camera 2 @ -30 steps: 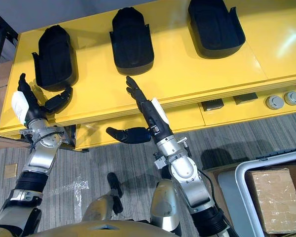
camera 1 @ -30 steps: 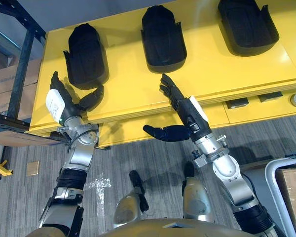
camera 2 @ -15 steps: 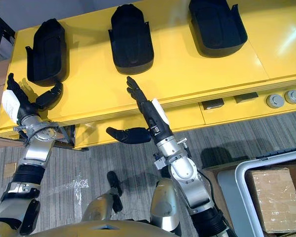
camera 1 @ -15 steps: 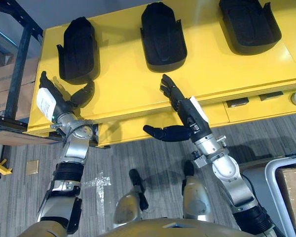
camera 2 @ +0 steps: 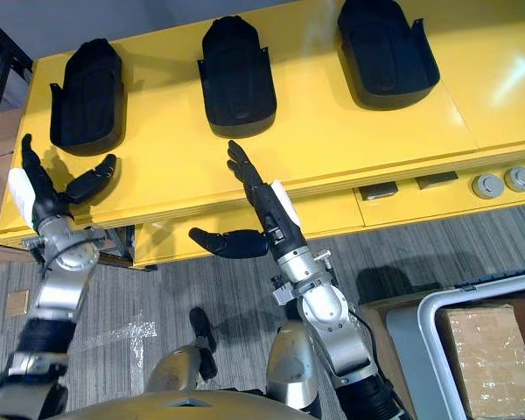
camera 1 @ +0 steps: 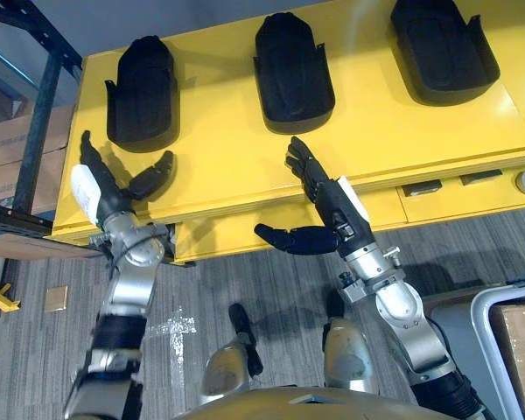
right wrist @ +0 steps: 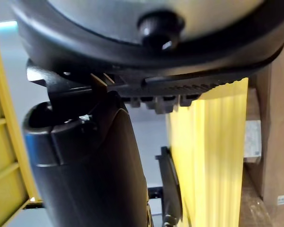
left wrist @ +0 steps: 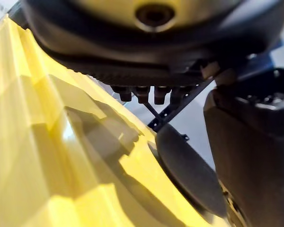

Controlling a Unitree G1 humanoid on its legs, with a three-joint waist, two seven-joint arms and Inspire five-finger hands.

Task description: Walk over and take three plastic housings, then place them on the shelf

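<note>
Left eye view: three black plastic housings point(camera 1: 292, 68) sit in a row on the yellow table point(camera 1: 227, 149), across the frame's top. Left hand point(camera 1: 114, 194), middle left, and right hand point(camera 1: 334, 206), centre, are spread wide, empty.

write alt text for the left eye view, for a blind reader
Three black housings lie in a row on a yellow table: left housing, middle housing, right housing. The robot's open left hand is just short of the left housing; its open right hand is over the table's near edge, short of the middle housing.
</note>
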